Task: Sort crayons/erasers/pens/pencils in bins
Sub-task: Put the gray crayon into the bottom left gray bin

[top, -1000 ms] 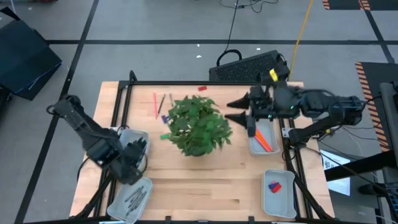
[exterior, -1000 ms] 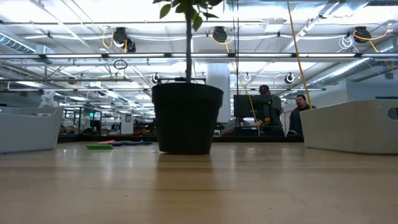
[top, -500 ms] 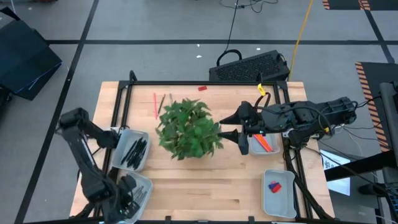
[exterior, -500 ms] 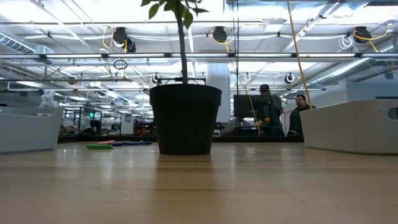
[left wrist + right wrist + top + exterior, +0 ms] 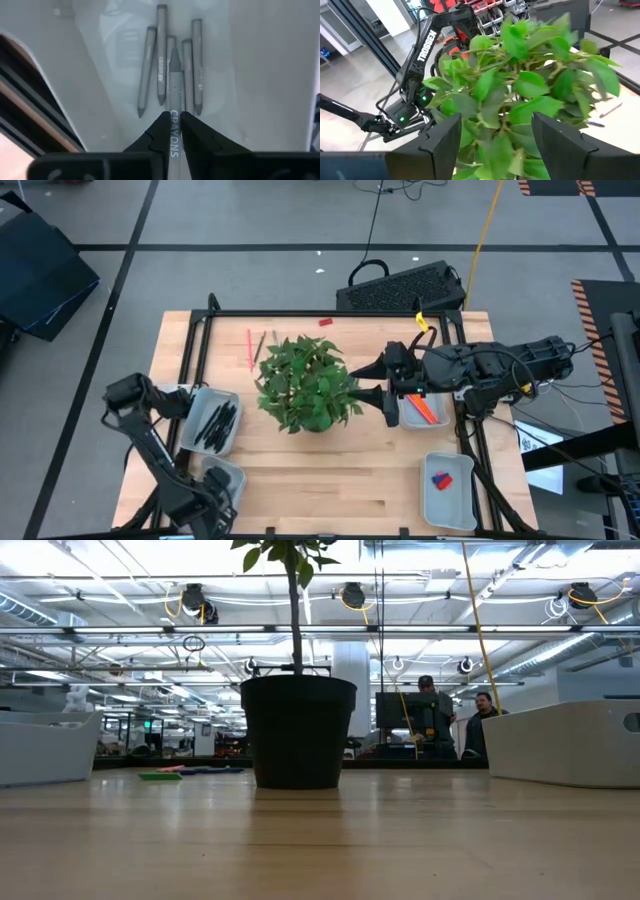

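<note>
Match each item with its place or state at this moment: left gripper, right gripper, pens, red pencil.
Items:
1. left gripper
2. right gripper
3. pens
4. red pencil

Places or states:
a. loose on the table, on the far side of the plant
b. open, at the plant
c. shut on a crayon
d. in a bin at the table's left edge

Pairs: 1-c, 2-b, 3-d, 4-a
</note>
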Action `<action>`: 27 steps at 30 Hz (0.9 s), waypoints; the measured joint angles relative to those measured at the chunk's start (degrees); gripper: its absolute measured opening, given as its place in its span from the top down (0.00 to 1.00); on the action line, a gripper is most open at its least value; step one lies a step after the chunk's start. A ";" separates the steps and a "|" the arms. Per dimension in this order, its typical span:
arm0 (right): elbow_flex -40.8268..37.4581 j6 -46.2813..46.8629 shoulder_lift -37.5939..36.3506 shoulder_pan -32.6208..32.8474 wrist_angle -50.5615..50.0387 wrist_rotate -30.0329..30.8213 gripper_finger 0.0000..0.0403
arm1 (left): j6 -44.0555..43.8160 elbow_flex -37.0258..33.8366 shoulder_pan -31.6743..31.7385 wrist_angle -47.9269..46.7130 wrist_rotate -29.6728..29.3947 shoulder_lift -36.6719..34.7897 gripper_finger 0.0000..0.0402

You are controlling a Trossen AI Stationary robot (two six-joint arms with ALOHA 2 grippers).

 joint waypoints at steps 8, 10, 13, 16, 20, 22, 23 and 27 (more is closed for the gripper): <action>0.00 -8.27 -1.12 -0.02 -0.07 -1.69 0.42 | 4.09 0.00 3.37 -4.04 1.69 -1.05 0.65; 0.00 -11.06 -2.22 -0.02 -0.10 -1.72 0.42 | 4.35 0.00 4.91 -6.88 3.39 -3.48 0.63; 0.00 -14.02 -4.28 -0.02 -0.37 -1.70 0.42 | 4.28 0.64 7.88 -11.79 -1.64 -9.44 0.64; 0.00 -16.21 -6.31 -0.10 -1.07 -1.55 0.42 | 4.22 0.90 11.67 -14.81 -14.06 -16.58 0.66; 0.00 -21.13 -8.40 -0.44 -1.35 -1.55 0.42 | 1.18 0.52 20.18 -20.77 -30.82 -25.21 0.69; 0.00 -23.08 -9.06 -0.46 -2.27 -1.53 0.42 | 1.55 0.11 26.55 -24.81 -34.10 -28.02 0.69; 0.00 -23.70 -9.31 -0.48 -2.49 -1.51 0.42 | 2.62 -0.14 30.06 -26.37 -34.91 -28.93 0.69; 0.00 -24.67 -9.60 -0.48 -2.93 -1.53 0.42 | 8.47 -2.32 44.69 -30.12 -35.91 -30.80 0.70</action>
